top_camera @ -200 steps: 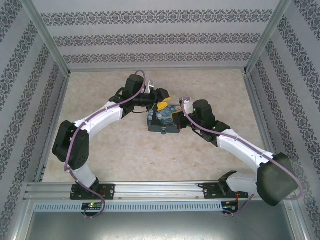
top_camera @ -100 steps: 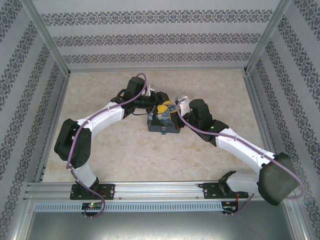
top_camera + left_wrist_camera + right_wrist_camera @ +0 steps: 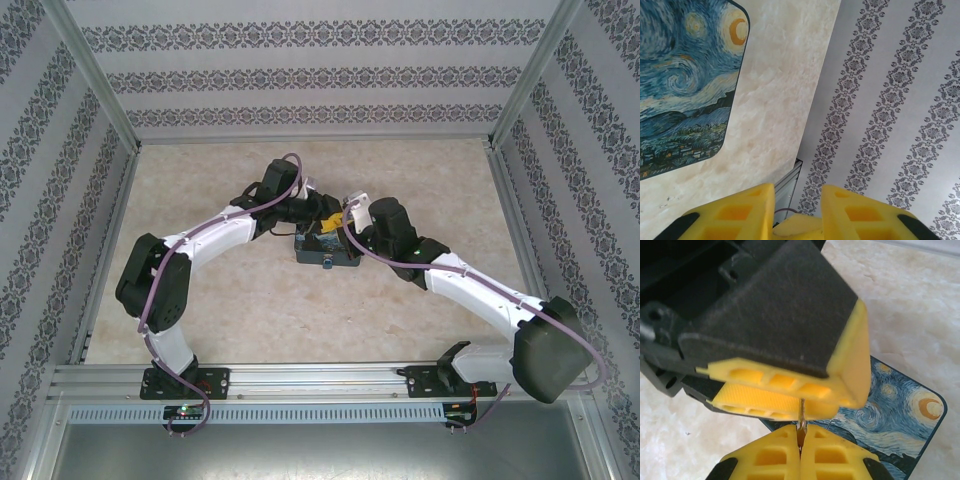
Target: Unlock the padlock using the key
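The left arm [image 3: 210,238] bends sharply at the elbow and reaches forward and to the right. The right arm [image 3: 480,290] stretches forward and to the left, so the two wrists meet well ahead of the bases. The left end effector [image 3: 797,195] has its yellow fingers [image 3: 850,210] a narrow gap apart. The right end effector [image 3: 801,436] is pressed closed, pinching the key [image 3: 801,415], with its tips just beneath the left fingers.

A dark starry-night tin [image 3: 322,251] lies flat near the middle of the marbled table [image 3: 250,300], between wallpapered walls [image 3: 300,70].
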You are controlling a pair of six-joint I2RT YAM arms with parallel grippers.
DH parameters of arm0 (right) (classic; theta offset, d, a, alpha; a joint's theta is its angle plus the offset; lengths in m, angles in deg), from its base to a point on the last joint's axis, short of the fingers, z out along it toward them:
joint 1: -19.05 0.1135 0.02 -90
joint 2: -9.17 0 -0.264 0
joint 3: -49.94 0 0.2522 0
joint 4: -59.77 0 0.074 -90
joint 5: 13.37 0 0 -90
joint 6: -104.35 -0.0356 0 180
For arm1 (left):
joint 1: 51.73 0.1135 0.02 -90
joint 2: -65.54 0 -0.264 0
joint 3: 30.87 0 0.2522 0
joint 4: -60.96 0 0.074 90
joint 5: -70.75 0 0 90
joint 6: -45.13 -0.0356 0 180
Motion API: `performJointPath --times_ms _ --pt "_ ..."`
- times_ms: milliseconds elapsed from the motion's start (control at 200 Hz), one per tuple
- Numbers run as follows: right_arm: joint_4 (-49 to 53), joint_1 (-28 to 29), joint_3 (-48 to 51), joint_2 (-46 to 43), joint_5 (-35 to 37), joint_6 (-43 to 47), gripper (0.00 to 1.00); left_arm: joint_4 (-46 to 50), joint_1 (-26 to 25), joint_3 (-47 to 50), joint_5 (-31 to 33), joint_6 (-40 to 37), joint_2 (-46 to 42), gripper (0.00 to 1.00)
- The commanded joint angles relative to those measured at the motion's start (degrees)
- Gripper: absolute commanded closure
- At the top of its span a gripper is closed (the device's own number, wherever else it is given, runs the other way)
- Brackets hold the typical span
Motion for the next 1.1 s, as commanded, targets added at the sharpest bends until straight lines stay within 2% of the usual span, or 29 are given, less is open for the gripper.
performJointPath --times_ms 0,335,510,585,640,724,789,944,1094 --pt "0.59 0.76 -2.06 0.63 2.17 1.61 1.0 1.79 -1.02 -1.76 -0.65 -0.47 1.02 0.71" --pt "0.9 1.03 -2.7 0.99 2.84 2.04 1.0 3.82 -1.3 -2.42 -0.55 -1.97 2.07 0.85" --pt "0.86 0.99 -2.99 1.17 2.7 1.57 1.0 4.74 -1.29 -3.43 -0.73 -3.09 2.93 1.0" --pt "0.86 0.98 -3.14 0.94 2.71 1.03 1.0 4.85 -1.29 -3.78 -0.84 -3.48 3.16 1.0" --pt "0.99 0.86 -3.03 0.58 2.54 0.45 0.91 4.76 -1.21 -3.92 -0.66 -3.85 3.24 1.0" --pt "0.49 -0.69 -2.35 -0.69 0.96 -1.93 0.59 4.4 -1.0 -4.6 -0.61 -4.68 3.47 1.0" --pt "-1.04 -3.59 -0.66 -2.91 -1.52 -5.96 0.44 4.53 -0.56 -5.42 -0.12 -6.06 3.6 1.0" --pt "-5.83 -13.63 4.76 -9.98 -9.52 -20.31 0.35 1.32 0.55 -6.42 0.96 -9.51 3.72 1.0" --pt "-5.81 -18.09 5.78 -12.58 -12.58 -34.35 0.32 -5.51 1.25 -6.21 2.88 -14.47 3.78 1.0"
